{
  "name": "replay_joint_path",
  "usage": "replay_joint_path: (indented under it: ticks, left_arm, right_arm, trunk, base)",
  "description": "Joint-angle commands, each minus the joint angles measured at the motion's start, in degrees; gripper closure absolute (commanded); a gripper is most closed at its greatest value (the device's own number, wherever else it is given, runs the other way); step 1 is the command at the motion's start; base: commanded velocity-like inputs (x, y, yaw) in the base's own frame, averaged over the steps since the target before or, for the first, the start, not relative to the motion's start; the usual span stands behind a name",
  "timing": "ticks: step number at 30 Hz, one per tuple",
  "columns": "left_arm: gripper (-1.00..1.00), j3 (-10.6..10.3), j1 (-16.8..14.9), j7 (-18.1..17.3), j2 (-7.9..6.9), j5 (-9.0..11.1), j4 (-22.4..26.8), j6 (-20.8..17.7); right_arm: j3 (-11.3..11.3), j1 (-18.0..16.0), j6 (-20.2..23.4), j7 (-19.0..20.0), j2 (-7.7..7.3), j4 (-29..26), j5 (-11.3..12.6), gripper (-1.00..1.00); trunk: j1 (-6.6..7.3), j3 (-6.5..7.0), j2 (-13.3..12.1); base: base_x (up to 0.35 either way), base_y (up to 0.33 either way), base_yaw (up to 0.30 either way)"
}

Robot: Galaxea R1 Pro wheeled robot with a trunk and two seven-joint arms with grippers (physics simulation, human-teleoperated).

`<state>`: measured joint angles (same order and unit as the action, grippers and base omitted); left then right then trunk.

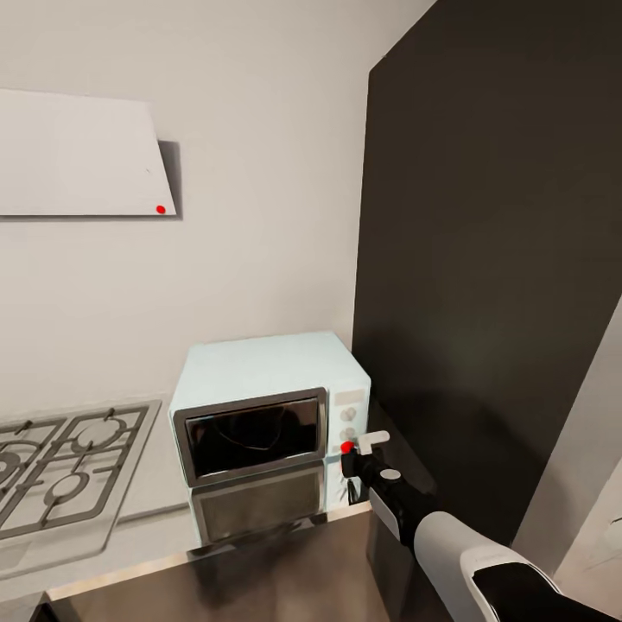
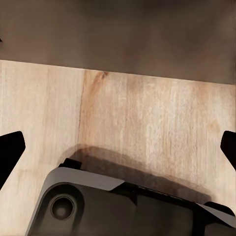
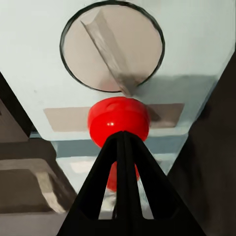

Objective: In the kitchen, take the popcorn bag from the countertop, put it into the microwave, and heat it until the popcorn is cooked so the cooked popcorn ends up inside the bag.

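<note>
Here, line by line:
Microwave (image 1: 269,406): lower centre of the head view, standing on the countertop (image 1: 259,570) against the white wall; small pale mint-blue box, dark glass door in a steel frame, shut; cream panel on its right side with round knobs; its front mirrored in the glossy steel below.
Knob (image 3: 112,46): upper middle of the right wrist view; a round cream dial with a raised straight ridge across it, dark-rimmed.
Red button (image 3: 118,121): centre of the right wrist view, glossy and rounded, just under the dial; seen as a red dot at the panel's foot in the head view.
Right pincer (image 1: 352,456): lower centre-right of the head view, at the panel's lower edge; black fingers (image 3: 123,187) pressed together to a point, closed on nothing, tip at the red button.
Left pincer (image 2: 118,152): dark tips at the left and right edges of the left wrist view, spread wide; pale wood-grain floor behind.
Surroundings: grey gas hob (image 1: 65,475) at lower left; slanted white hood (image 1: 82,155) at upper left with a red dot; tall dark cabinet panel (image 1: 492,259) filling the right side, close beside the microwave.
</note>
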<state>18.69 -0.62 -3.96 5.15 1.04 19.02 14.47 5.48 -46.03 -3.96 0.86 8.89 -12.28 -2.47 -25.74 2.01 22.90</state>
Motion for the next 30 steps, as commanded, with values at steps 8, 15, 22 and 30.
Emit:
replay_joint_path:
  ticks: [8,15,22,30]
  left_arm:
    - [-1.0,0.41,0.0,-0.41,0.05,0.13,-0.04,0.11]
    - [-1.0,0.42,-0.03,-0.41,0.05,0.11,-0.04,0.11]
    - [-1.0,0.39,-0.08,-0.41,0.07,0.1,-0.04,0.12]
    - [-1.0,0.41,-0.06,-0.39,0.04,0.11,-0.04,0.11]
  right_arm:
    - [0.14,-0.03,-0.17,0.02,-0.01,0.06,-0.32,1.0]
    - [0.15,-0.03,-0.17,0.02,-0.01,0.05,-0.28,1.0]
    - [0.08,-0.03,-0.17,0.02,-0.01,-0.02,-0.32,1.0]
    - [0.08,-0.03,-0.17,0.02,-0.01,-0.02,-0.3,1.0]
  trunk:
    - [-0.04,-0.02,0.02]
    - [-0.04,-0.02,0.02]
    - [-0.04,-0.02,0.02]
    - [-0.04,-0.02,0.02]
  base:
    - [0.071,0.0,0.0]
    - [0.0,0.0,0.0]
    - [0.117,0.0,0.0]
    - [0.001,0.0,0.0]
